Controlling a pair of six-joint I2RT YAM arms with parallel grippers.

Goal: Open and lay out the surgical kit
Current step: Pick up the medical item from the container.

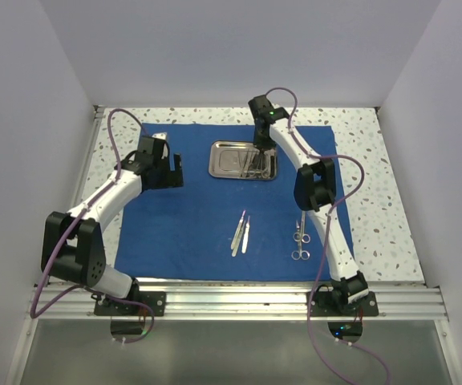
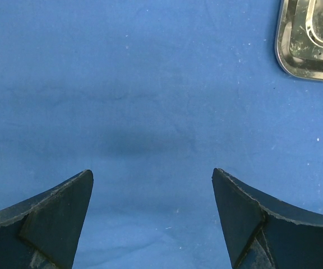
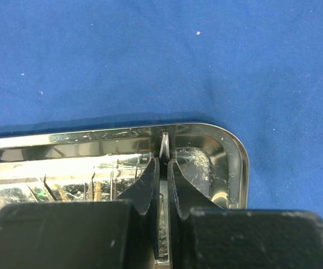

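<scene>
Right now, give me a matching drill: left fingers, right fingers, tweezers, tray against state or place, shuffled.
1 left fingers
2 right fingers
3 tweezers
4 tray

A far centre of the drape
B shut on a thin silver tool
C open over bare drape
D mid-drape, outside the tray

Pairs: 1-C, 2-B, 3-D, 4-A

The royal-blue cloth (image 1: 191, 233) lies open and flat on the table. On its far part sits the small shiny steel tray (image 1: 215, 160), where one thin silver instrument (image 3: 164, 143) is pinched between my right jaws. Nearer to me the tweezers (image 1: 239, 234) lie side by side. The ring-handled scissors or forceps (image 1: 301, 233) lie to their right, apart.
</scene>
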